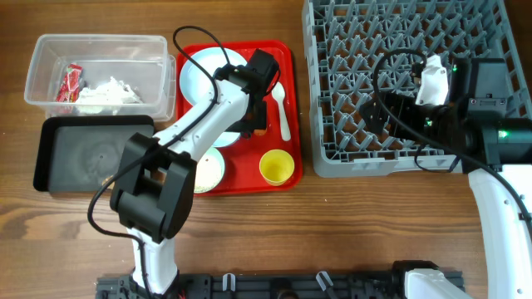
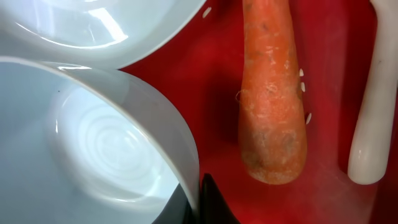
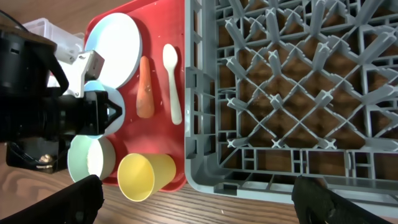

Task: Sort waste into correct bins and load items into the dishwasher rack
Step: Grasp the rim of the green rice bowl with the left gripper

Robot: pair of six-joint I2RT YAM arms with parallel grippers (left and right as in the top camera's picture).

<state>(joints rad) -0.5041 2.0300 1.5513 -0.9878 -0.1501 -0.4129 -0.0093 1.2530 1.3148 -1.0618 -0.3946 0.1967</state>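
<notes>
My left gripper [image 2: 199, 202] is shut on the rim of the light blue bowl [image 2: 93, 143] on the red tray; in the overhead view the left gripper [image 1: 249, 124] hides most of the bowl. The light blue plate [image 1: 204, 75] lies behind it. The orange carrot [image 2: 270, 93] lies beside the bowl, with rice grains [image 2: 303, 81] and the white spoon [image 2: 373, 124] next to it. The pale green bowl [image 1: 208, 170] and yellow cup [image 1: 278, 166] stand at the tray's front. My right gripper [image 3: 199, 205] is open and empty over the front left of the grey rack [image 1: 407, 83].
The clear tub [image 1: 100, 50] at the back left holds the red-and-white wrapper [image 1: 69, 83] and white tissue [image 1: 108, 93]. The black tray [image 1: 91, 154] sits in front of it. The red tray [image 1: 249, 178] lies between the bins and the rack.
</notes>
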